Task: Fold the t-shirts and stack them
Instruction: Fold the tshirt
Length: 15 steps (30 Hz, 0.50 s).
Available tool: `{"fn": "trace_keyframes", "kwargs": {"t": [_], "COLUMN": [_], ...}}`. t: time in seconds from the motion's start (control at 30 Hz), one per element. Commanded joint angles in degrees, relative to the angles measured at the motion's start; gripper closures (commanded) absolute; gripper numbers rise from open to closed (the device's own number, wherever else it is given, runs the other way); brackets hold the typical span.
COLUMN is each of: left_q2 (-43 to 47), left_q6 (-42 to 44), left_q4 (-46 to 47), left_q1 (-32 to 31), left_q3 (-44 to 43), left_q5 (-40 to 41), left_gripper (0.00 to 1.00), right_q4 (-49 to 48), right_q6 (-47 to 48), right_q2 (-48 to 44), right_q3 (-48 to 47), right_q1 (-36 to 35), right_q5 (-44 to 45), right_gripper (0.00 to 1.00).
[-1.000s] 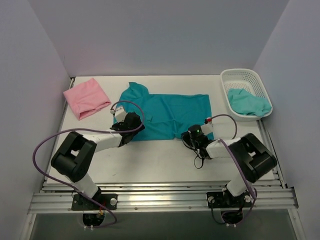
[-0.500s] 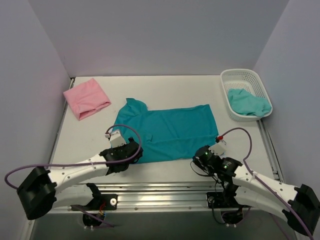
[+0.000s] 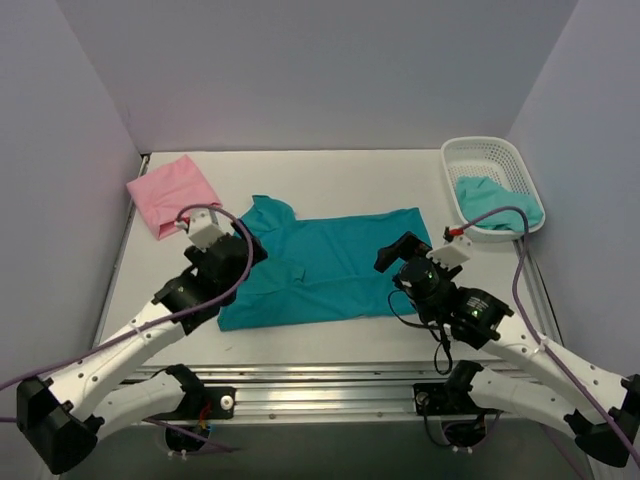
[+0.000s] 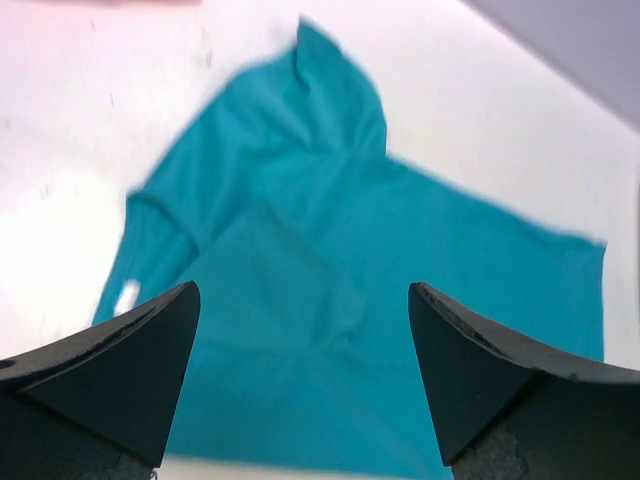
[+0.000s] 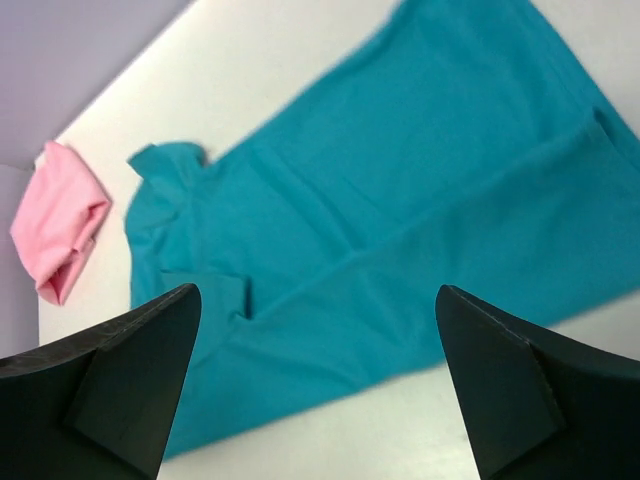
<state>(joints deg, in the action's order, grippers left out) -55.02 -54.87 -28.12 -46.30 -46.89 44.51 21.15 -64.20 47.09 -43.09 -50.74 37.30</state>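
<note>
A deep teal t-shirt (image 3: 330, 265) lies spread flat in the middle of the table, its near long edge doubled over along a lengthwise crease (image 5: 400, 200) (image 4: 330, 250). My left gripper (image 3: 238, 252) (image 4: 302, 290) hovers open above the shirt's left end, with nothing between its fingers. Above the shirt's right near corner my right gripper (image 3: 398, 256) (image 5: 318, 290) also stands open and empty. A pale pink t-shirt (image 3: 172, 195) (image 5: 60, 225) sits folded at the back left. The aqua-green t-shirt (image 3: 497, 205) lies crumpled in the basket.
The white lattice basket (image 3: 480, 146) stands at the back right, against the right wall. Pale walls close in the table on three sides. A metal rail (image 3: 320, 380) runs along the near edge by the arm bases.
Both grippers dragged the teal shirt toward the near edge, then lifted off it. The right gripper, shut a moment ago, has opened and let go of the cloth.
</note>
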Motion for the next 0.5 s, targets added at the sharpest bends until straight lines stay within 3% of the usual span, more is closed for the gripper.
{"fn": "trace_keyframes", "kwargs": {"t": [0.0, 0.07, 0.13, 0.17, 0.27, 0.47], "left_q2": [-5.77, -13.3, -20.7, -29.0, -45.71, -67.01], "left_q6": [17.25, 20.05, 24.61, 25.51, 28.5, 24.38], "left_q4": [21.42, 25.73, 31.8, 32.33, 32.08, 31.55], "left_q1": [14.09, 23.74, 28.18, 31.94, 35.74, 39.53], "left_q3": [-4.94, -7.85, -14.84, -18.11, -31.39, -48.08], "left_q5": [-12.92, -20.56, -25.33, -30.75, -38.69, -47.66], "left_gripper": [0.06, 0.06, 0.06, 0.06, 0.06, 0.06], "right_q4": [-4.54, -5.32, -6.64, -9.17, -11.73, -11.66], "right_q6": [12.15, 13.83, 15.33, 15.86, 16.13, 16.56], "right_q2": [9.12, 11.61, 12.24, 11.8, 8.73, 3.45], "right_q3": [-7.67, -9.9, -9.74, -8.77, -4.99, -2.61], "right_q1": [-0.06, -0.06, -0.06, -0.06, 0.2, 0.73], "right_q5": [6.56, 5.34, 2.62, 1.65, 0.41, 0.76], "right_gripper": [0.0, 0.0, 0.0, 0.0, 0.01, 0.01]}}
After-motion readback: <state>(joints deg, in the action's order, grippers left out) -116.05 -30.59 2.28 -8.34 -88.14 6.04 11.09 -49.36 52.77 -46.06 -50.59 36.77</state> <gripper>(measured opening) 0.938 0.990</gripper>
